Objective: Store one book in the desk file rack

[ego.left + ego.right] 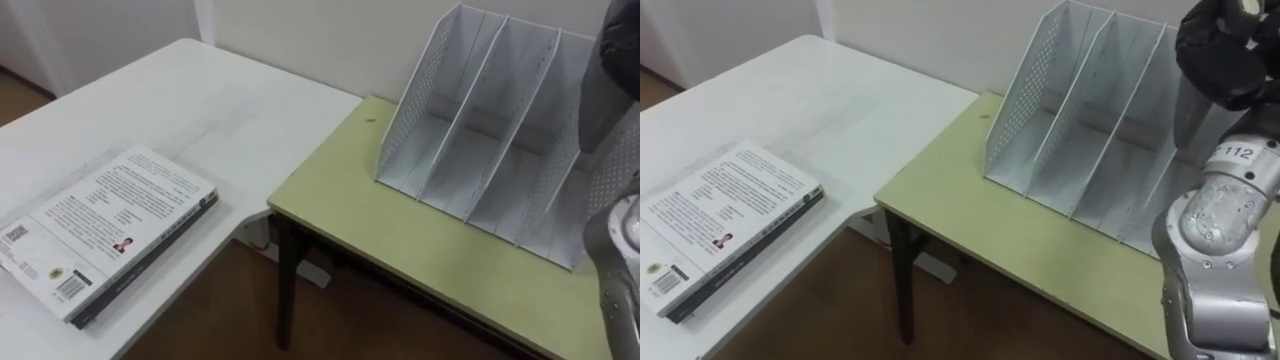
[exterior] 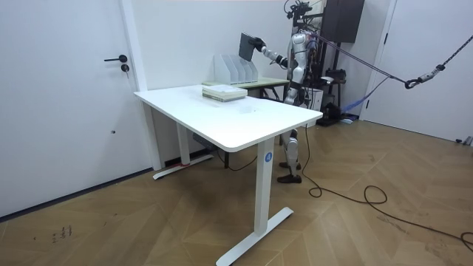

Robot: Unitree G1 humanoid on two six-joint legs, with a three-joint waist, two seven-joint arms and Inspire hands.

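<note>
Dark book [image 2: 248, 46] over file rack [image 1: 1080, 110]
The right hand [image 1: 1230, 45] grasps the book above the file rack's right end; spare books [image 1: 725, 225] lie left on the white tabletop [image 1: 840, 100].

Only clean read: "112" on the small white tag [image 1: 1237, 153] at the robot's right wrist, far right of the scene. Top book [image 1: 110, 225] on the white desk [image 1: 200, 90], near left, lies back cover up. It carries blocks of print, all too small to read. Barcode [image 1: 72, 287] at its near edge and QR code [image 1: 15, 233] at its left corner, digits not legible. Round blue sticker [image 2: 267, 156] on the desk's near leg in the room view: mark unreadable.
</note>
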